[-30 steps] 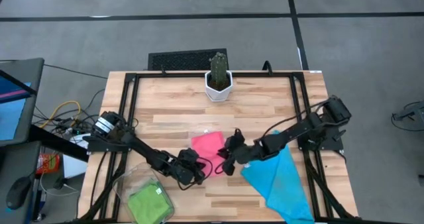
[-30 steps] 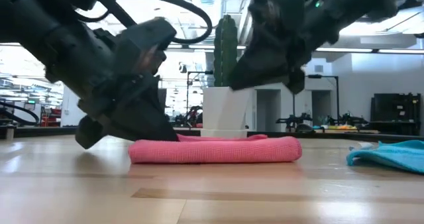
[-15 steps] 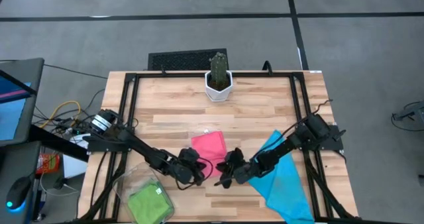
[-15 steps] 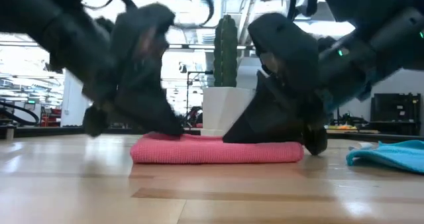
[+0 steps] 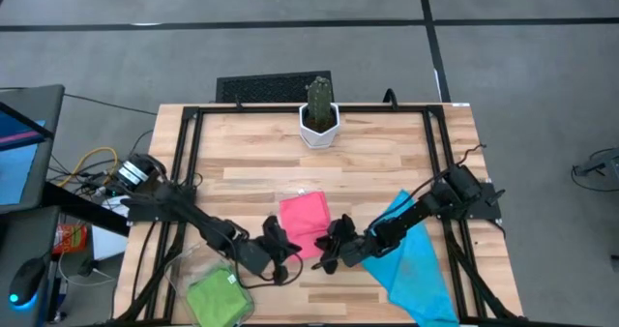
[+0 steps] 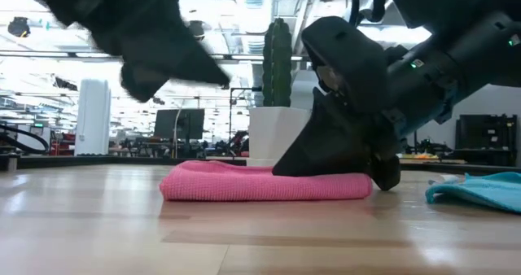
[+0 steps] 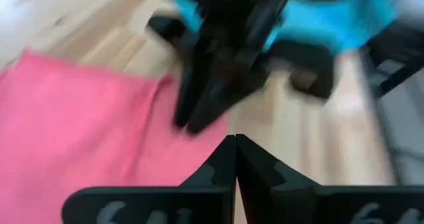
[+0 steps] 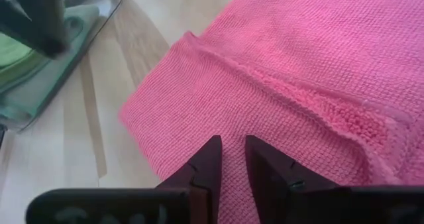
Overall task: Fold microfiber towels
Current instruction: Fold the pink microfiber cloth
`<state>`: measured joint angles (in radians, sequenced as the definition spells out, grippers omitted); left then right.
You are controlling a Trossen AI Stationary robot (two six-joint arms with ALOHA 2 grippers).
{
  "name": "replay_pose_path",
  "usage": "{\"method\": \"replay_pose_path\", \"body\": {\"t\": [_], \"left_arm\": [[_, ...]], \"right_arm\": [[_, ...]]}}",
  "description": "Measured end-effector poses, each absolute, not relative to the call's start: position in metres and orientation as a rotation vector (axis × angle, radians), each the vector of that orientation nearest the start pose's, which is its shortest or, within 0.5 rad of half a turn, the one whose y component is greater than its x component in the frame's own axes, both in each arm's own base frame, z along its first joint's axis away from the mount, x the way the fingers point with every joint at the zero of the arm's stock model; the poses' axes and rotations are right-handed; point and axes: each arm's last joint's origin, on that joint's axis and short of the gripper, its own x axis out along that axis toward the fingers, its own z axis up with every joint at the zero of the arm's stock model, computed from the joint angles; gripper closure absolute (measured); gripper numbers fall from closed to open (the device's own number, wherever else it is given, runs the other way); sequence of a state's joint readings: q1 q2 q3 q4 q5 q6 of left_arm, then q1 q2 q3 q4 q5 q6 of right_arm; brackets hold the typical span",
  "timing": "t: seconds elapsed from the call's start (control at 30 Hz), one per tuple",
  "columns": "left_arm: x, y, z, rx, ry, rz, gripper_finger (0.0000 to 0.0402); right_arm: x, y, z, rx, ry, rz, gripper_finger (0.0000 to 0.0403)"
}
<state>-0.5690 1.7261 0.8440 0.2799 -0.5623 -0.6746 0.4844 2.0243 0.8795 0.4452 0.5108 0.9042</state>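
Note:
A folded hot pink towel (image 5: 305, 221) lies flat on the table's middle, near the front. My right gripper (image 8: 233, 151) is low at the towel's near right corner (image 5: 325, 259), its fingers a narrow gap apart. My left gripper (image 7: 235, 141) is shut with nothing in it. It hangs in the air above and to the left of the pink towel (image 6: 260, 184), near its left end (image 5: 282, 252). A sky blue towel (image 5: 421, 269) lies spread out at the near right, partly under my right arm. My right gripper has its fingertips (image 8: 212, 154) down on the pink towel's top layer (image 8: 199, 118), near the near right corner. It slants down from the table's right side. The towel stays flat on the table. Whether any cloth sits between the fingers, I cannot tell.
A clear plastic bin (image 5: 184, 264) with a light green towel (image 5: 218, 293) stands at the near left, beside my left arm. A white pot with a cactus (image 5: 318, 119) stands at the far middle. Black frame rails (image 5: 189, 172) run along the table's sides.
My left gripper has lifted off the pink towel's left end, rolled, and now hangs clear above it. My right gripper has come down toward the near edge onto the towel's right end. The towel has stayed flat in place.

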Motion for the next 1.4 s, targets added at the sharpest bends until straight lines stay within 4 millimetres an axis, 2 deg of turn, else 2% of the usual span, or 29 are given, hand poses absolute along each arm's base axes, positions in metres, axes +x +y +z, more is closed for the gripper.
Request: {"method": "replay_pose_path", "body": {"t": [0.13,0.37,0.5,0.73,0.87,0.93,1.2,1.33,1.4], "left_arm": [[0.291,-0.176,0.145,-0.341,0.516,0.197,0.0401],[0.302,-0.196,0.116,-0.303,0.664,0.062,0.0401],[0.309,-0.201,0.106,-0.267,0.713,0.143,0.0401],[0.31,-0.202,0.108,-0.307,0.76,0.17,0.0401],[0.307,-0.2,0.137,-0.29,0.675,0.2,0.0401],[0.307,-0.199,0.144,-0.281,0.615,0.239,0.0401],[0.308,-0.201,0.099,-0.288,0.7,0.303,0.0402],[0.307,-0.203,0.095,-0.318,0.737,0.29,0.0402],[0.302,-0.202,0.1,-0.309,0.776,0.291,0.0402]], "right_arm": [[0.328,0.156,0.082,0.547,0.542,-0.305,0.0311],[0.327,0.157,0.081,0.539,0.546,-0.305,0.0311],[0.327,0.157,0.081,0.547,0.54,-0.305,0.0311],[0.326,0.16,0.081,0.533,0.544,-0.295,0.0311],[0.325,0.16,0.081,0.532,0.546,-0.296,0.0311],[0.325,0.16,0.08,0.531,0.546,-0.296,0.0311],[0.325,0.16,0.081,0.533,0.547,-0.294,0.0311],[0.325,0.16,0.081,0.534,0.547,-0.293,0.0311],[0.325,0.16,0.08,0.534,0.548,-0.294,0.0311]]}}
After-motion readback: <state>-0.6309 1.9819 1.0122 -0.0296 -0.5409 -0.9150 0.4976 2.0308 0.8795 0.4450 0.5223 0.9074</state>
